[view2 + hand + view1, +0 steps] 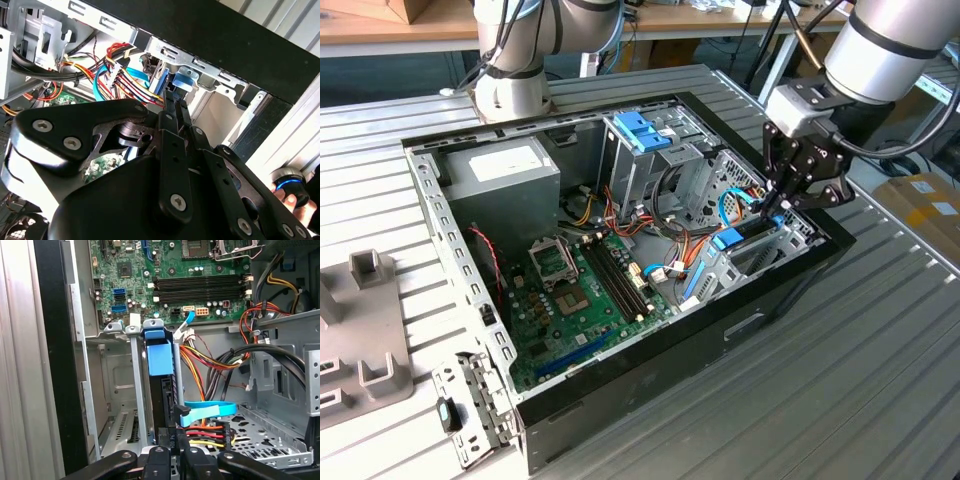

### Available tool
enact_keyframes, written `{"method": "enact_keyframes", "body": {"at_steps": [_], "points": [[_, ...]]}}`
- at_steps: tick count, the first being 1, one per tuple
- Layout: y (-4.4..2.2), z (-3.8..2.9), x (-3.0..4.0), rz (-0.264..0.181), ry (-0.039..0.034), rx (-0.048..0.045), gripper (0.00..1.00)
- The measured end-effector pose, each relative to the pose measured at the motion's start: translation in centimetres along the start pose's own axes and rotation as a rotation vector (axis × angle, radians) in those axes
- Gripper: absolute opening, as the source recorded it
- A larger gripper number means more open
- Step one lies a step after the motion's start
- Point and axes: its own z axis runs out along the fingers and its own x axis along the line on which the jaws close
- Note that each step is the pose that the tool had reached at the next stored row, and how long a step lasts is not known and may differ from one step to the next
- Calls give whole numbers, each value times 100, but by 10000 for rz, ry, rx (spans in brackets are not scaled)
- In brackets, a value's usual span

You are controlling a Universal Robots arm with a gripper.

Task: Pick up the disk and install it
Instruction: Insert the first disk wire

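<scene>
Ribbed metal table [880,380], open PC case [650,385], grey fixture [365,330]

My arm [890,40] reaches in from the exterior view's right, wrist angled downward. My gripper [778,205] points down, black fingers [159,460] drawn close together, tips nearly parallel. Linkages [172,165] folded inward in the second wrist view.
</scene>
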Motion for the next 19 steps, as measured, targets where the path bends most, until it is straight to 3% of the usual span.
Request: {"method": "enact_keyframes", "body": {"at_steps": [3,4,19], "points": [[2,8,0,12,-185,-14,17],[3,10,0,13,-199,-15,17],[44,48,40,13,-199,-15,17]]}}
